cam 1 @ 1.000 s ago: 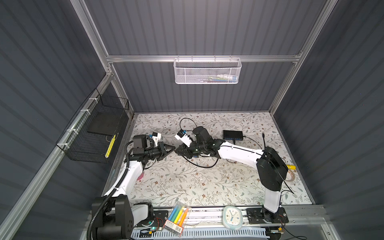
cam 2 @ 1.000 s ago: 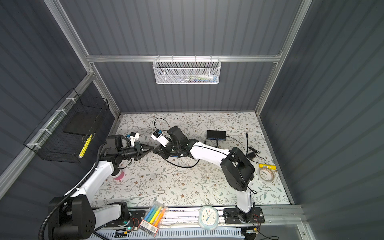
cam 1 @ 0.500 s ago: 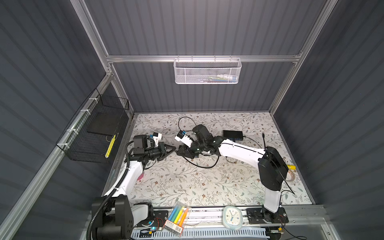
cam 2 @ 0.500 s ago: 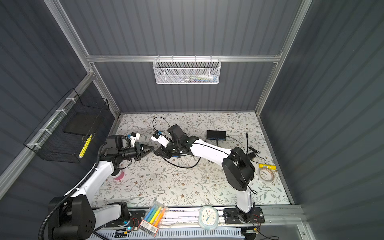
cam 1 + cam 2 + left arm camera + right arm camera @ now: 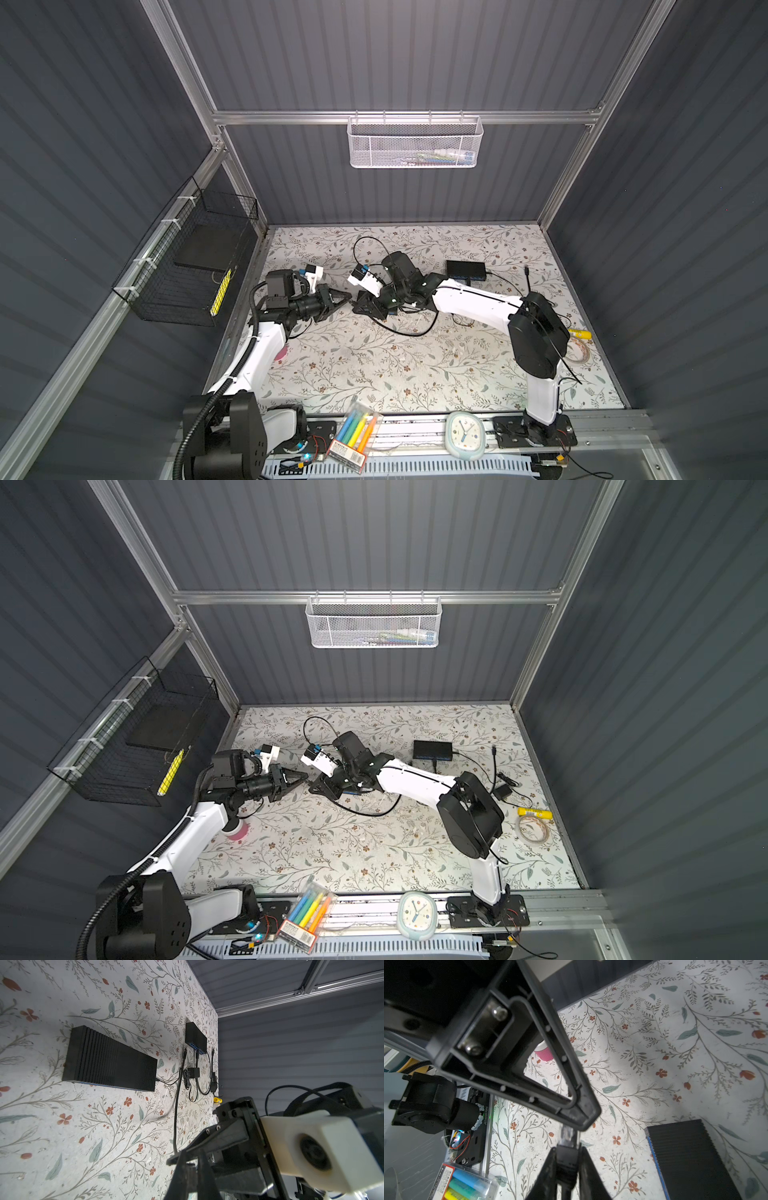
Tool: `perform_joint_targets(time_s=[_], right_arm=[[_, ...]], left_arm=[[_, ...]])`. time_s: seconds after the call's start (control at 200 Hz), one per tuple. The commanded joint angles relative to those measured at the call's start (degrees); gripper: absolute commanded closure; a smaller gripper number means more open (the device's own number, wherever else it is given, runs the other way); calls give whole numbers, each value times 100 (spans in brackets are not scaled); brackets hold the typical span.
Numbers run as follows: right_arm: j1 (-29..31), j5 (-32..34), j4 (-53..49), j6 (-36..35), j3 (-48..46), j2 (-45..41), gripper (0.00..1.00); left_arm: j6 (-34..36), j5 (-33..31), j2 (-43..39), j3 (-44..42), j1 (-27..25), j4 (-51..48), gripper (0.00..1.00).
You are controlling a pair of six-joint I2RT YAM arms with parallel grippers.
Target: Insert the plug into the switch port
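I see R fingers part open around the plug, left of frame centre in both top views, near ribbed switch on bench; L fingers shut, just beside.

Both top views overlook the table; wrist views skim it closely.

The tabletop is pale, printed with grey-green leaves and small red flowers. The switch is black, ribbed, blue along one edge. The plug is clear with a black boot.
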Motion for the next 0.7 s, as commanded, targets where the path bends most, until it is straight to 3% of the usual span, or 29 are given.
perform_joint_targets(time_s=[0.0,0.695], right_arm=[[-10,-38,30,17,191,27,80],[-63,43,225,81,51,-143,79]], left_arm=[[138,161,-109,75,-26,-99,96],[195,159,1,24,-27,-56,97]])
